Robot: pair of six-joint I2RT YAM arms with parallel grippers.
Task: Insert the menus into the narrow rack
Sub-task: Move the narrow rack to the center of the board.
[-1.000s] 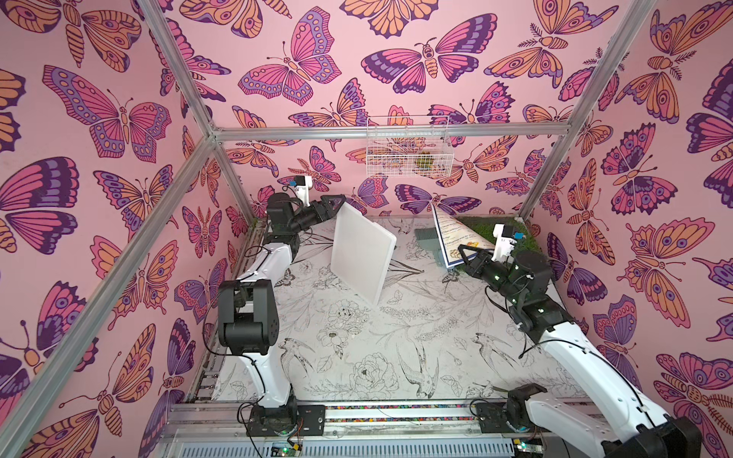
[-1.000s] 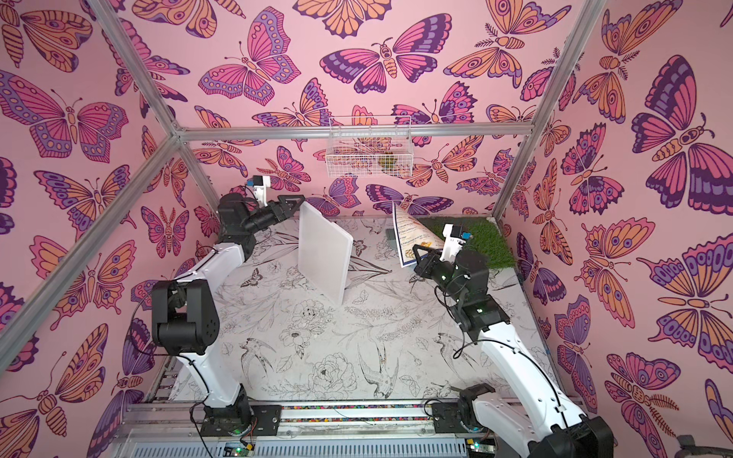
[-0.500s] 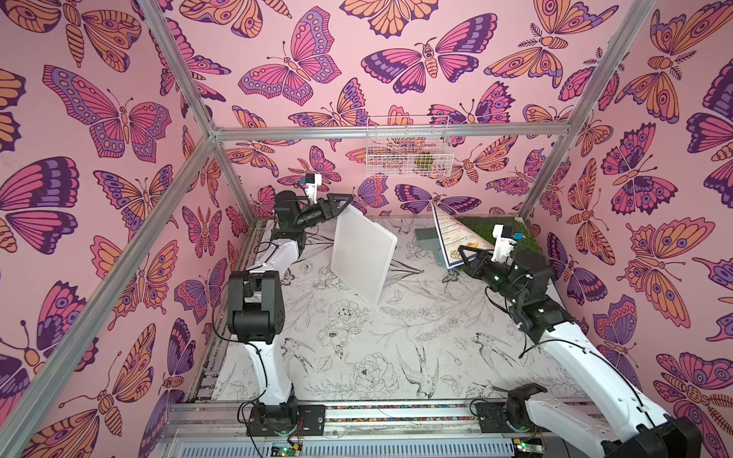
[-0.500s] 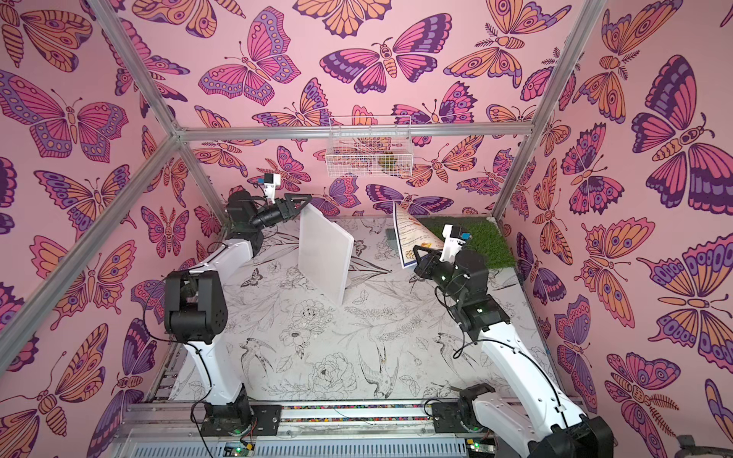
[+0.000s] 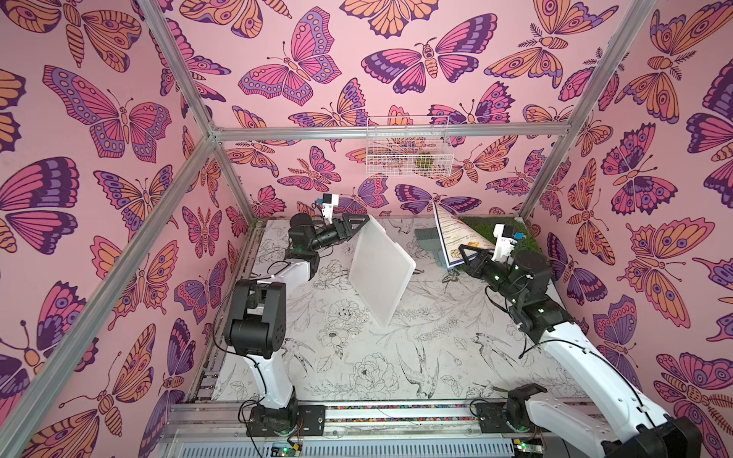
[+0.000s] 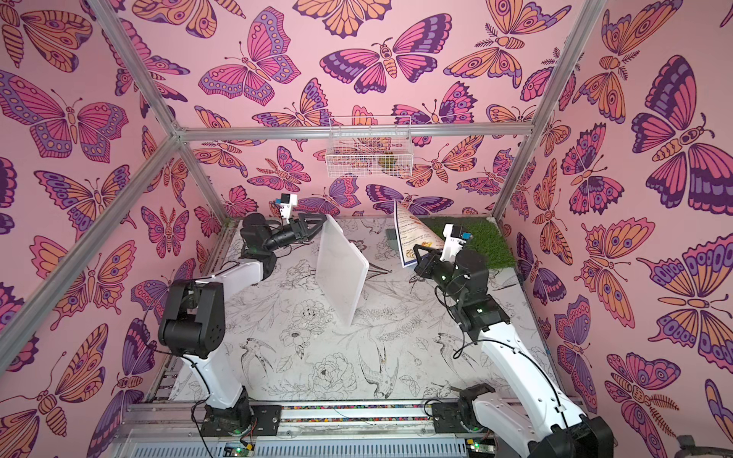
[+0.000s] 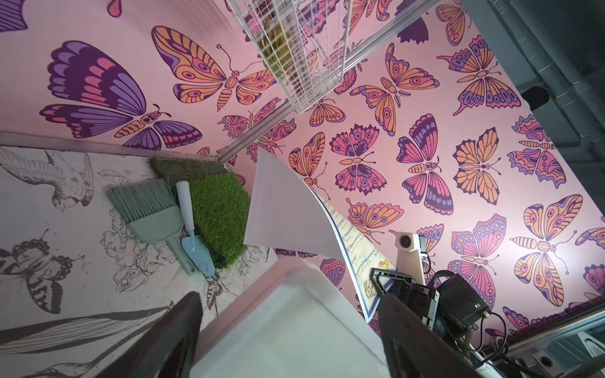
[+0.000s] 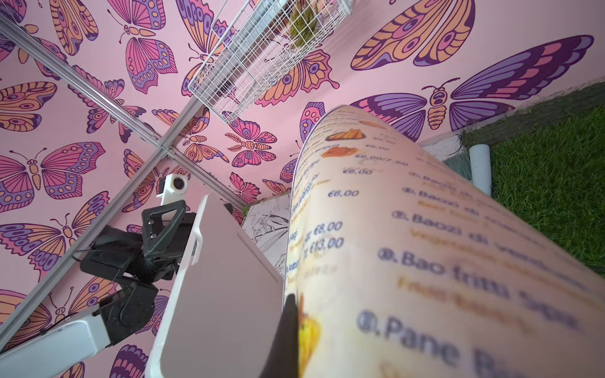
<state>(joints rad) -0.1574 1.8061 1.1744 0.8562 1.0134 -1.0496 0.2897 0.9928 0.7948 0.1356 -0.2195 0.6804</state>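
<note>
The narrow rack (image 5: 380, 269) (image 6: 341, 273), a flat white slab, stands tilted with one corner down near the table. Its upper corner sits between the fingers of my left gripper (image 5: 359, 226) (image 6: 317, 226), which is shut on it. In the left wrist view the rack (image 7: 294, 327) fills the wide gap between the two dark fingers (image 7: 183, 327). My right gripper (image 5: 464, 253) (image 6: 416, 253) is shut on the lower edge of the menu (image 5: 452, 234) (image 8: 425, 229). The menu curls upward, a short way right of the rack (image 8: 222, 294).
A white wire basket (image 5: 408, 150) hangs on the back wall above. A green turf mat (image 5: 515, 234) lies in the back right corner. Beside the mat lie a grey-green brush and a blue trowel (image 7: 196, 248). Patterned walls close in on both sides.
My left arm's elbow swung in and the wrist moved right and toward the front with the rack's upper corner, jaws narrowing a little. The rack shifted a little to the right; the menu and my right arm kept their places.
</note>
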